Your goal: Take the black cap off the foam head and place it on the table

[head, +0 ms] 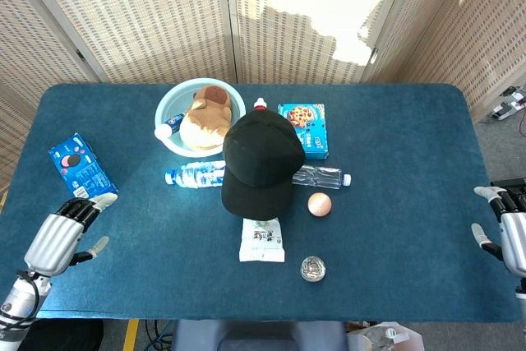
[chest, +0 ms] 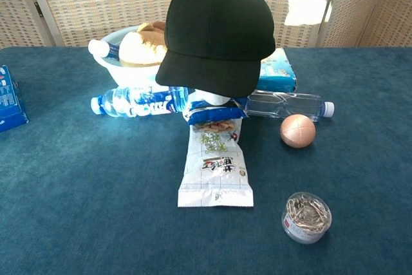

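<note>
step: approach, nothing grasped | black fabric baseball cap (head: pixel 259 162) sits on the white foam head (chest: pixel 212 99), mid-table | silver left hand (head: pixel 62 234) empty, fingers apart — right hand (head: pixel 511 234) too | next: reach in, lift by crown

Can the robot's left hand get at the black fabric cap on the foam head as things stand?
Probably yes: the left hand holds nothing, and only blue table with a water bottle lying on it separates it from the black fabric cap.

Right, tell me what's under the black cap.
Under the black cap, only a white sliver of the foam head shows below the brim, behind the snack packet. The rest is covered.
</note>
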You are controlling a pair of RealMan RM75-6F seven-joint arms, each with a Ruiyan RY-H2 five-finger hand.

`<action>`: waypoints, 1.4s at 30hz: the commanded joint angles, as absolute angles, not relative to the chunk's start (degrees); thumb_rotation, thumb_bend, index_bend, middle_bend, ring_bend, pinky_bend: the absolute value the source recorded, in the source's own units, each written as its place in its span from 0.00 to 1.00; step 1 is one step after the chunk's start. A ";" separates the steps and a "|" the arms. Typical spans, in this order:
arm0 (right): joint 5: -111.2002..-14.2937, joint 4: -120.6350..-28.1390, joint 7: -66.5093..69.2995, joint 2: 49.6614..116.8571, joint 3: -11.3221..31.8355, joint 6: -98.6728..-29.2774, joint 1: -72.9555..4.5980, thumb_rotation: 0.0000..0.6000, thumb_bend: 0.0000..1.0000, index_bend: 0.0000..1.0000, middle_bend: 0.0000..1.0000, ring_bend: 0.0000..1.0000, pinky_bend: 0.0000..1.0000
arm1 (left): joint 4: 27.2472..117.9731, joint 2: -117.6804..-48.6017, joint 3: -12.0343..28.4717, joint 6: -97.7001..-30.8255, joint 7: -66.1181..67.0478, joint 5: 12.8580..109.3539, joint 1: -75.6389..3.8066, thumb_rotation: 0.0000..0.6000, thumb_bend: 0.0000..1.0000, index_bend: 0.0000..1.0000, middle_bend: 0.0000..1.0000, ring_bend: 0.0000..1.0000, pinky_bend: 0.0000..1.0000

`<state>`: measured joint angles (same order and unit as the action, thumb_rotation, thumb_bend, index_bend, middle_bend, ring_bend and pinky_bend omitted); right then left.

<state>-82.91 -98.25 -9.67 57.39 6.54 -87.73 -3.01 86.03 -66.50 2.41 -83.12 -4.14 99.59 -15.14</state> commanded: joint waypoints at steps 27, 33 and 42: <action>-81.43 -98.91 -10.20 56.88 5.76 -87.51 -1.98 1.00 0.29 0.28 0.31 0.22 0.31 | 61.94 -88.14 4.03 -78.80 -17.10 111.23 -39.93 1.00 0.27 0.29 0.97 1.00 1.00; -80.76 -98.53 -10.07 57.08 5.71 -87.02 -1.94 1.00 0.29 0.28 0.31 0.22 0.31 | 56.38 -93.18 4.51 -81.53 -18.22 110.63 -42.15 1.00 0.27 0.29 0.97 1.00 1.00; -80.27 -98.17 -9.88 57.13 5.71 -86.68 -1.90 1.00 0.29 0.28 0.31 0.22 0.31 | 48.92 -99.51 4.53 -85.25 -21.12 109.79 -45.24 1.00 0.27 0.29 0.97 1.00 1.00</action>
<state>-80.26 -98.17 -9.88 57.13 5.71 -86.68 -1.90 49.56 -98.90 4.69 -84.94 -20.61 110.01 -44.71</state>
